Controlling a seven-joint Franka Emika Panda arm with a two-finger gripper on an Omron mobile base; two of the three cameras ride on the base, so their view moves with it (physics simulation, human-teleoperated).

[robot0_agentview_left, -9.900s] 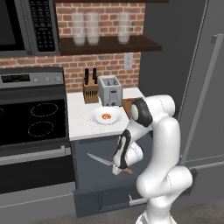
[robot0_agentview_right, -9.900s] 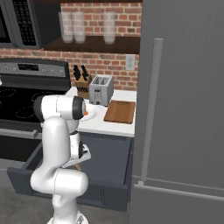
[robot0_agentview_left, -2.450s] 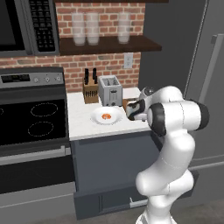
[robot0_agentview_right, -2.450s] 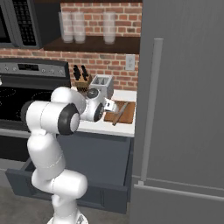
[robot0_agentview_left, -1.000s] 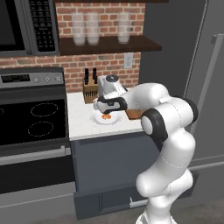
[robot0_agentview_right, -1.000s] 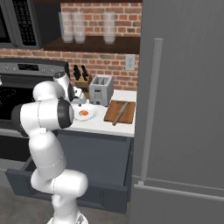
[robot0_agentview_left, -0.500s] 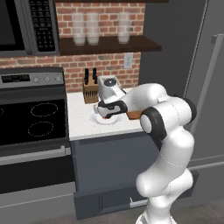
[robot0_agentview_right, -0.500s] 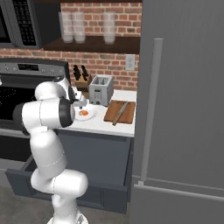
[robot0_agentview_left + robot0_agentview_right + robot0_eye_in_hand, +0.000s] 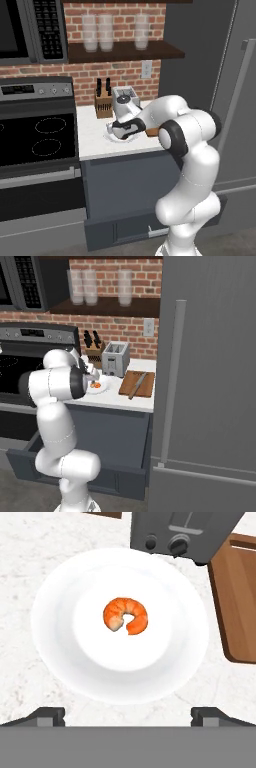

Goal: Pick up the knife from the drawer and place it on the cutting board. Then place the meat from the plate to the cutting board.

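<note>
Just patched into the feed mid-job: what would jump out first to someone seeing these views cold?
The curled orange-red meat in the middle of the white plate, seen straight down from the hand, with the gripper hovering above and its fingers spread wide. Next, the big white arm bent over the counter, and the knife lying aslant on the cutting board, right of the toaster.

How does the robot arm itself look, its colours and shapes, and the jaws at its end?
The arm is glossy white, built of thick rounded segments with dark rings at the joints. Its hand is mostly white with black trim and compact. The gripper ends in two small dark grey, blocky jaws. No cables or markings are visible.
</note>
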